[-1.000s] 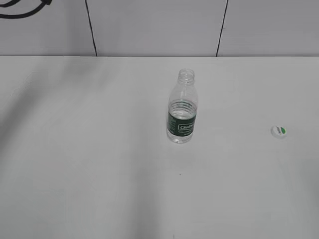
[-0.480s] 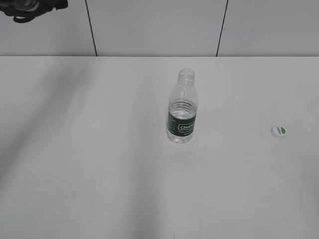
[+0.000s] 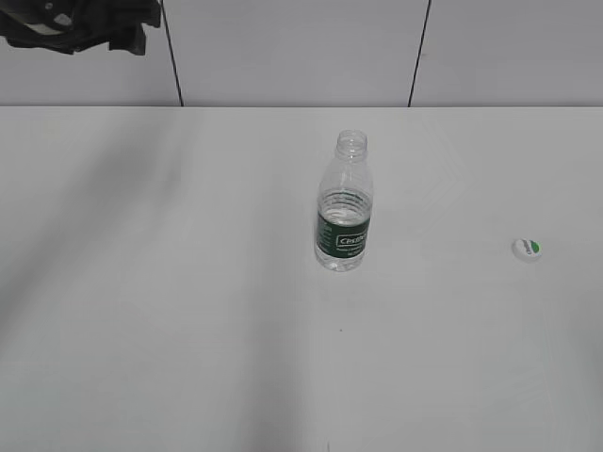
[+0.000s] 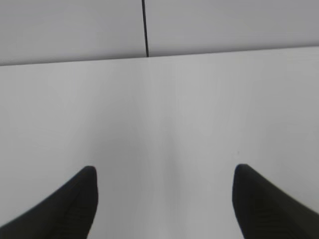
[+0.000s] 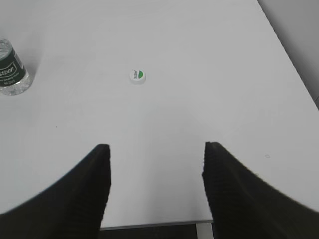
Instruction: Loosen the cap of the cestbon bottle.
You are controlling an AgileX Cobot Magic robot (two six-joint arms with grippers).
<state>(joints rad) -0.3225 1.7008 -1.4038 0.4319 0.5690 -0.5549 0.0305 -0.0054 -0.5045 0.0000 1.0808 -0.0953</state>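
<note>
The setting is presenting as a laboratory or robot test bench rather than a home or shop. A plain white table (image 3: 170, 311) is filling nearly the whole exterior view, and its surface is holding only a water bottle and a bottle cap. Behind it, flat pale wall panels (image 3: 292, 52) are standing edge to edge, with thin dark vertical seams (image 3: 172, 52) dividing them. Even, diffuse lighting is casting only soft shadows across the tabletop.
</note>
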